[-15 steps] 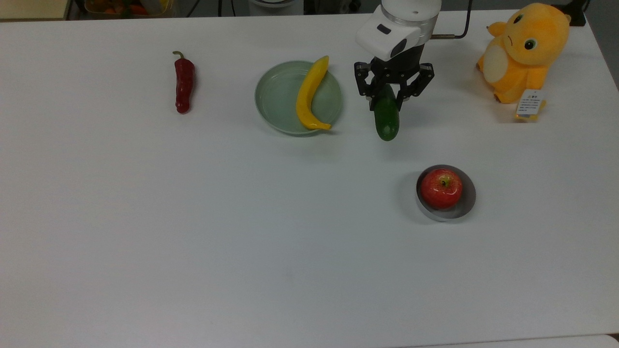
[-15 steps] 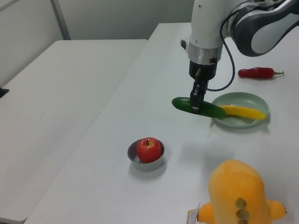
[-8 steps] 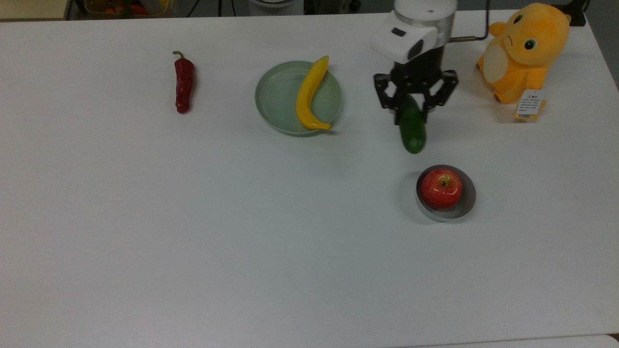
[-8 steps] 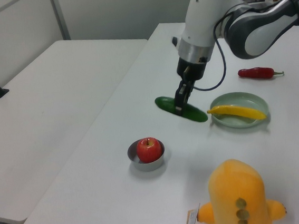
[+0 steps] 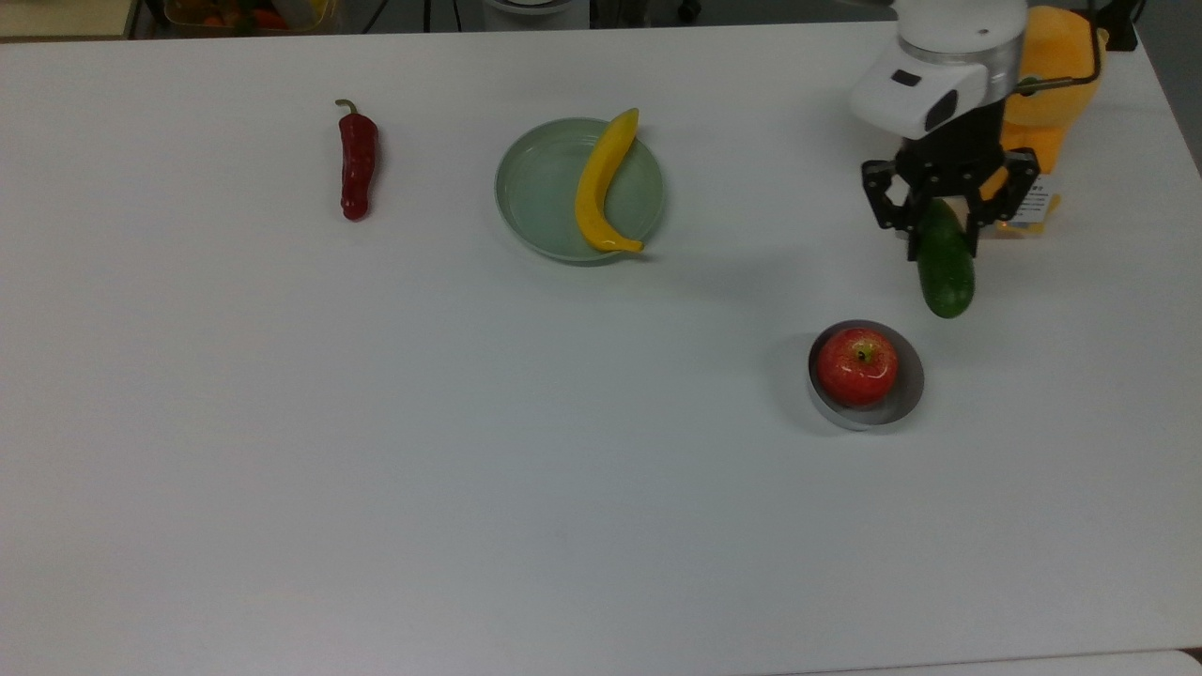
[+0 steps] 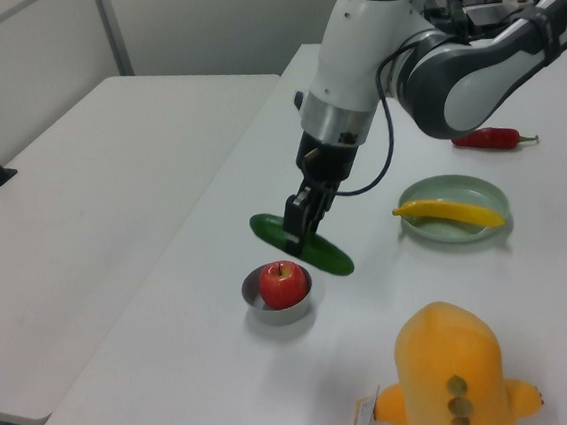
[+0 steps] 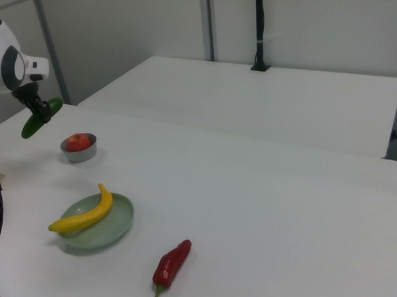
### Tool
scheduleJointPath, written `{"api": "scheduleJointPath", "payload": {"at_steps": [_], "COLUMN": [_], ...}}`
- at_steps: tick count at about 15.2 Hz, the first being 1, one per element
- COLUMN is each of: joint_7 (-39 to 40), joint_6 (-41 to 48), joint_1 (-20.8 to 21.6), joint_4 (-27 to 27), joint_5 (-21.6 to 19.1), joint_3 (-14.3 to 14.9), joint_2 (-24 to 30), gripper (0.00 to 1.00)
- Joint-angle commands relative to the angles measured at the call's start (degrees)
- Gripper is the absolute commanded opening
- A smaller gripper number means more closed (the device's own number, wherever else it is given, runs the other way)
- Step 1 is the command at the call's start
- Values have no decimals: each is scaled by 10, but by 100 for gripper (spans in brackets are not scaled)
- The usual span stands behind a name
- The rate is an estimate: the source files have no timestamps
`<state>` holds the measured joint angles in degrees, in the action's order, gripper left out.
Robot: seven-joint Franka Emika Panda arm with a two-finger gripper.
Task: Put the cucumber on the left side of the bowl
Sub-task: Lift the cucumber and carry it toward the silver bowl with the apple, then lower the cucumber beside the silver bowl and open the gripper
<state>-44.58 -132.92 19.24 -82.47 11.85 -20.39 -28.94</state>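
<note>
Top view: your gripper (image 5: pixel 942 228) is clenched on the cucumber (image 5: pixel 945 272), carried clear of the table just beyond the bowl (image 5: pixel 909 399), which holds an apple (image 5: pixel 856 365); pickup is done, while lowering and release beside the bowl remain

one cucumber (image 5: pixel 946 272), one bowl (image 5: pixel 906 394), one apple (image 5: pixel 855 365), one banana (image 5: pixel 601 183), one dish (image 5: pixel 535 202), one chilli (image 5: pixel 358 164), one plush toy (image 6: pixel 450 377)

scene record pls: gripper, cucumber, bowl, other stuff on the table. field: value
gripper: shut on the cucumber, above the table
cucumber: dark green, held off the table, tilted in the left view
bowl: small grey metal, holds a red apple
dish: pale green, banana lying across it
chilli: dark red, flat on the table
plush toy: orange, partly behind the arm in the top view
</note>
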Motion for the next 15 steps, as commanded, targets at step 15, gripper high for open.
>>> {"api": "scheduleJointPath", "payload": {"at_steps": [15], "joint_7": [-61], "joint_6": [-125], "joint_1": [130], "joint_4": [115], "joint_5": [35], "joint_3": [141], "joint_2": [-164], "gripper": [29]}}
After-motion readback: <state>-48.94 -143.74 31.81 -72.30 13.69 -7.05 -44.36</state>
